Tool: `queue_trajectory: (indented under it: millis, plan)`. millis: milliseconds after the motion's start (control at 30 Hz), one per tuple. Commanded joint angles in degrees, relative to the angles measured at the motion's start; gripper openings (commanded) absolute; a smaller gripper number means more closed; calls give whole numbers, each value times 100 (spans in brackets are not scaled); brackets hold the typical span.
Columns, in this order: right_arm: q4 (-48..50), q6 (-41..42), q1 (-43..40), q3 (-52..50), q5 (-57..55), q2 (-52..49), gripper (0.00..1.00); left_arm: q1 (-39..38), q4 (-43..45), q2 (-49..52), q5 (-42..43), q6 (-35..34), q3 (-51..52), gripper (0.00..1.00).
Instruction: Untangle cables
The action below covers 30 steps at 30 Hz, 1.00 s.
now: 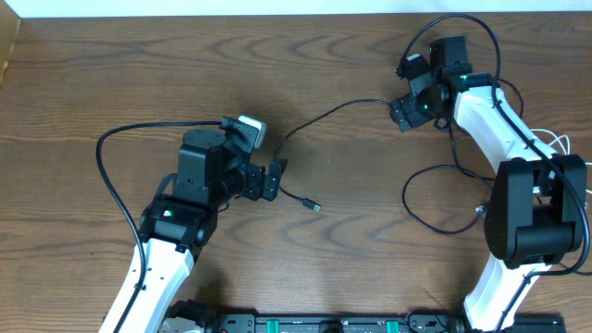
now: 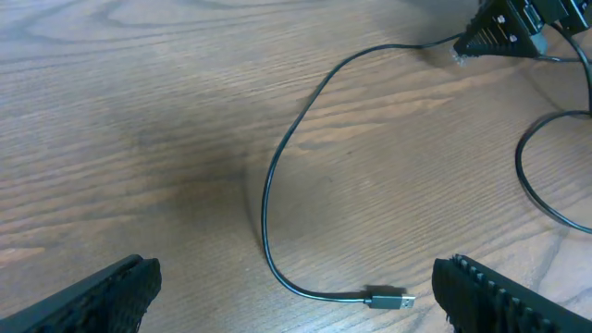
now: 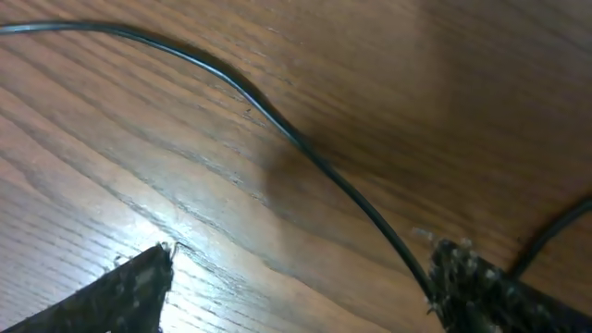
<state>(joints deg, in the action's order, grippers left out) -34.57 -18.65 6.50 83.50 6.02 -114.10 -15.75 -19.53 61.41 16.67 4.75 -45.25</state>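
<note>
Both pairs of jaws stand apart, with nothing clamped in either. The left gripper [image 1: 275, 180] hangs well above the table [image 1: 111, 74]. Seen from its wrist, its two fingers [image 2: 102, 296] straddle the loose end of the black cable [image 2: 268, 185], and the small plug [image 2: 388, 300] lies flat just inside the right-hand finger. That placement reads as a line-up for taking the free end, the easiest part of a cord to draw out of a tangle.

The right gripper [image 1: 400, 113] sits at the far end of the same run. From there the black cable sweeps in one open curve across the bare wood to the plug, crossing nothing on the way. In the right wrist view the cord runs diagonally between the spread fingers and reaches the inner edge of the right-hand one. Whether it touches that finger or only passes beside it cannot be told.

Nearer the right arm's base lies a second black loop [image 1: 407, 199]. Whether it belongs to this cord is unclear. With the arms well apart at opposite ends, the cable looks largely laid out already. My guess is that the loop is what is left to do.
</note>
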Motion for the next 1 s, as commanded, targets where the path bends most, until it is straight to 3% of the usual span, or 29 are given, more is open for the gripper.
queue_trajectory:
  millis: [0, 200, 767, 867, 900, 967]
  plan:
    - [-48, -22, -11, -33, -879, -39, 83, 20, -13, 33, 83, 74, -20, 99]
    - [-245, 20, -44, -33, -1622, -39, 86, 20, -13, 33, 83, 74, -20, 99]
    - [-787, 859, -160, -474, -1414, -39, 88, 20, -13, 35, 83, 74, -7, 99]
    - [-678, 901, -157, -748, -1272, -39, 76, 20, -13, 35, 83, 74, -7, 99]
    - [-654, 905, -157, -809, -1266, -39, 68, 20, -13, 35, 83, 74, -7, 99]
    - [-627, 964, -153, -863, -1270, -39, 38, 20, -13, 35, 83, 74, -7, 99]
